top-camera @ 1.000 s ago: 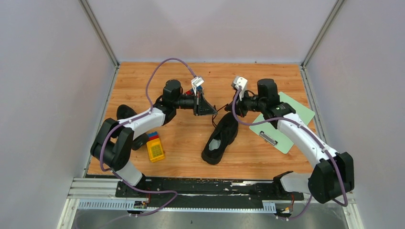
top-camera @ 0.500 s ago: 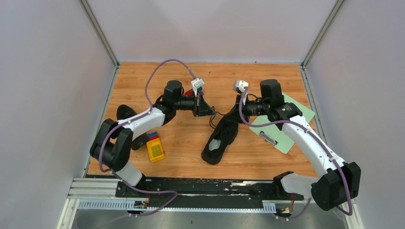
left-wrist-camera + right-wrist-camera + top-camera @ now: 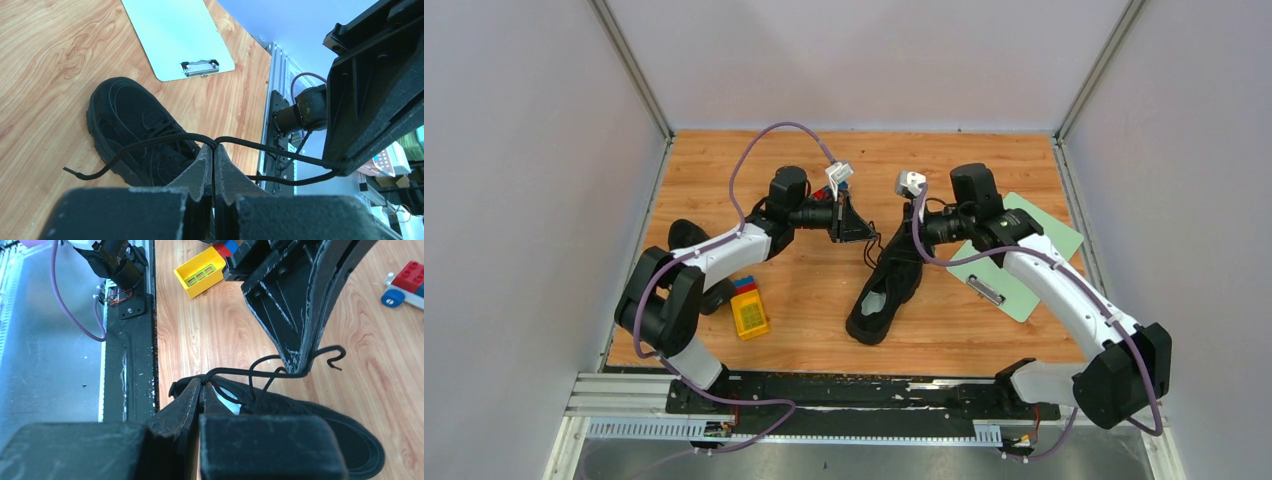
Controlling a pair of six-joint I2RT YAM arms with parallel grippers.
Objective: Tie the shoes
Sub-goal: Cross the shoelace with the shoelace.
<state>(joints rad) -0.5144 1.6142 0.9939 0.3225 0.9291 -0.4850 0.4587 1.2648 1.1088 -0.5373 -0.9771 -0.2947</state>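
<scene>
Between three pale walls (image 3: pixel 524 200) and a metal rail (image 3: pixel 824 392) along the near edge lies a wooden table (image 3: pixel 824 160). Bare wood shows along the far wall and between the middle and the near rail. Two white-and-black arms reach in from the near corners, and their tips meet close together over the centre, so there is little room between them. One black shoe (image 3: pixel 886 290) sits on its sole at the centre, toe to the far side and heel to the near side, with its pale insole showing. The left gripper (image 3: pixel 214 150) is clenched, its fingers pressed together on a thin black lace (image 3: pixel 150 142) that rises from the shoe. The right gripper (image 3: pixel 201 385) is likewise clamped on a lace strand well above the shoe. The lace runs from one set of tips to the other, and one loose end curls free in the air. Right of the shoe, a pale green clipboard (image 3: pixel 1024 262) lies flat near the right wall. A yellow toy block (image 3: pixel 749 312) rests near the left arm, and small coloured bricks (image 3: pixel 410 275) lie on the far side of the grippers. Under the left arm, a dark rounded form is possibly the second shoe (image 3: pixel 686 236), though it is mostly hidden.
</scene>
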